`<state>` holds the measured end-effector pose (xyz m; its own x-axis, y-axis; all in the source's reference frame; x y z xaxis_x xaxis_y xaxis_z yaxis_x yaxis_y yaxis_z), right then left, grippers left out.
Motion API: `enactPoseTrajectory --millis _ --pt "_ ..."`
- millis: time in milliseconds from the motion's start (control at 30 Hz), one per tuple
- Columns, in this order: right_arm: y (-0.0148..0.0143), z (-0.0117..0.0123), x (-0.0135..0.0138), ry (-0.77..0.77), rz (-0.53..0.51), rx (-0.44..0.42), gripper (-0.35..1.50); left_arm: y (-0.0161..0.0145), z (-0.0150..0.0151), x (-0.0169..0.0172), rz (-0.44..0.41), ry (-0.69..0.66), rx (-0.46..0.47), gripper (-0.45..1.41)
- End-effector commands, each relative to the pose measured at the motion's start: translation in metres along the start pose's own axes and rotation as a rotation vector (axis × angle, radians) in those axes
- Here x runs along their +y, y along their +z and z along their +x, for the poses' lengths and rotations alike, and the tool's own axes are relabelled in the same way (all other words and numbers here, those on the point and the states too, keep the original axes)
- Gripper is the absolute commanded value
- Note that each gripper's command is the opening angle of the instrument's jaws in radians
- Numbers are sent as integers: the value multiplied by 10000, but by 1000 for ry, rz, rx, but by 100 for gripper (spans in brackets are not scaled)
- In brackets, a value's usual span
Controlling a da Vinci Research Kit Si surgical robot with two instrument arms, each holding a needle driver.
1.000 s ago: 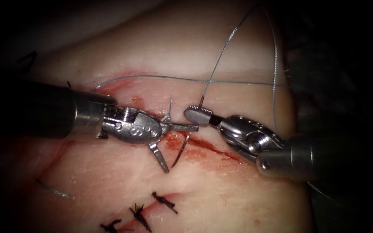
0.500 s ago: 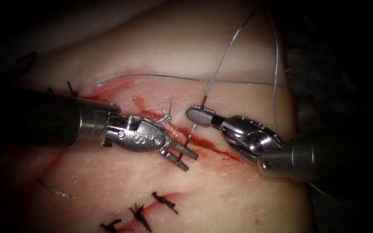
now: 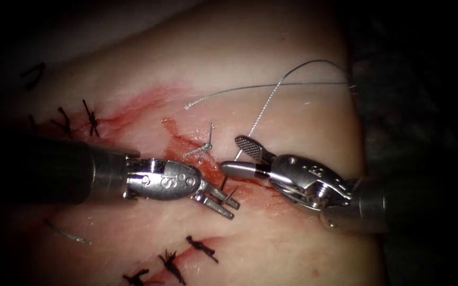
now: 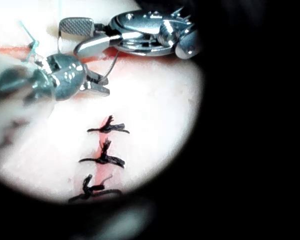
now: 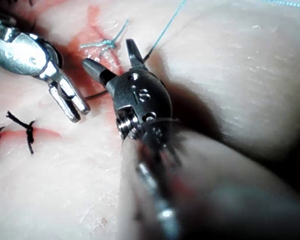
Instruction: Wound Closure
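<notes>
Right pincer (image 3: 235, 154) has opened; left pincer (image 3: 225, 202) grips needle (image 3: 232, 195) tip

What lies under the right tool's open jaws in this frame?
Under the right tool, whose jaws stand open and hold nothing, lie the cut with red fluid and the needle, its tip end gripped by the left tool. The needle's course inside the tissue is hidden.

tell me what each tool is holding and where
The left tool holds the needle near its tip, on the cut's left side; the right tool is open, holding nothing.
</notes>
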<state>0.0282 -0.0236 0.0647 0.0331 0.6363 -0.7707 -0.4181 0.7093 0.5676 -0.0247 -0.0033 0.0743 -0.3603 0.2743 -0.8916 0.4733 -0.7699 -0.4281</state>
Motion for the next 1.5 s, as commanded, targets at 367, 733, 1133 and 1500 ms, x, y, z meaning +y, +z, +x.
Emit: enactPoseTrajectory --millis 367,733,1133,1500 --pt "5 9 11 -263 -26 -53 133 -12 31 2 53 -824 328 -45" --pt "20 18 11 -346 -39 -36 111 -64 100 -17 61 -1599 715 -45" --pt "56 20 -22 -370 580 -151 -35 -137 114 -23 -33 -1680 1173 -45" --pt "23 19 -85 -219 1026 -284 -35 -245 125 -24 220 -1255 1276 -45"
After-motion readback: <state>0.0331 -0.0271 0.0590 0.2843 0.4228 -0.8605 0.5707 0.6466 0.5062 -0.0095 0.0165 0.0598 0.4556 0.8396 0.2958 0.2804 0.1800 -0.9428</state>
